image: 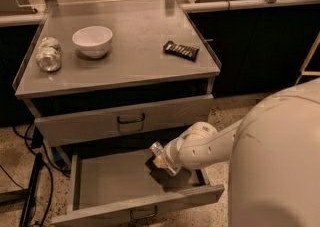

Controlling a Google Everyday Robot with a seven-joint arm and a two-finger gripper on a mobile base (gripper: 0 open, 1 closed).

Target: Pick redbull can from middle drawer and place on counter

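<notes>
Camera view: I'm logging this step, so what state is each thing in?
middle drawer: pulled open.
upper drawer: shut.
redbull can: tilted, held over the open drawer.
gripper: shut on the can, inside the drawer opening.
bowl: upright on the counter.
can: on its side.
dark packet: lying flat.

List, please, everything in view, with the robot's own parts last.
counter: one, grey steel, above the drawers
bowl: one, white, counter's back left
can: one, silvery, on its side at the counter's left edge
snack bar: one, dark, counter's right
top drawer: one, grey, just under the counter
middle drawer: one, grey, pulled open
redbull can: one, silvery, tilted above the middle drawer, held
cables: several, black, lower left beside the drawers
arm: one, off-white, reaching from the right over the middle drawer
gripper: one, pale, above the drawer's right part, jaws closed on the redbull can
robot body: one, off-white, lower right foreground
</notes>
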